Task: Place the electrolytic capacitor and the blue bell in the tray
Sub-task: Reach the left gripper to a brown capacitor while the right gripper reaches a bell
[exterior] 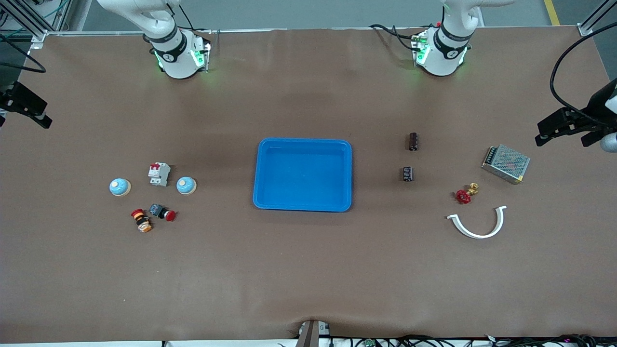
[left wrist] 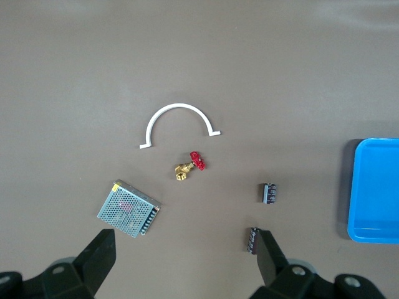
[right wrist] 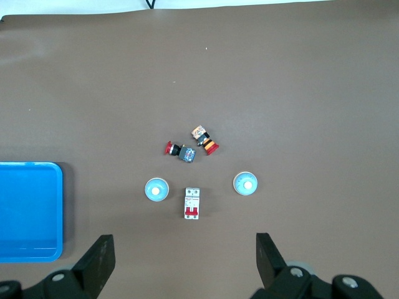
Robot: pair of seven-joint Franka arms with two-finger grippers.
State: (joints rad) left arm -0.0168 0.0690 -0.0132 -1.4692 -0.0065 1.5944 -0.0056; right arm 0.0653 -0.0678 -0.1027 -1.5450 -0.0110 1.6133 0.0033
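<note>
The blue tray [exterior: 258,174] lies empty at the table's middle; its rim shows in both wrist views [left wrist: 353,187] [right wrist: 59,212]. Two dark electrolytic capacitors lie toward the left arm's end, one [exterior: 413,141] [left wrist: 252,239] farther from the front camera than the other [exterior: 408,174] [left wrist: 269,193]. Two blue bells [exterior: 120,187] [exterior: 186,185] stand toward the right arm's end, also in the right wrist view [right wrist: 245,183] [right wrist: 156,190]. My left gripper [exterior: 561,139] [left wrist: 185,249] is open, empty, high over the left arm's end. My right gripper [exterior: 29,108] [right wrist: 185,249] is open, empty, high over the right arm's end.
A mesh power supply [exterior: 505,164], a red-handled brass valve [exterior: 465,193] and a white curved clip [exterior: 477,224] lie near the capacitors. A white circuit breaker [exterior: 159,174] sits between the bells, with two red push buttons [exterior: 161,212] [exterior: 141,220] nearer the front camera.
</note>
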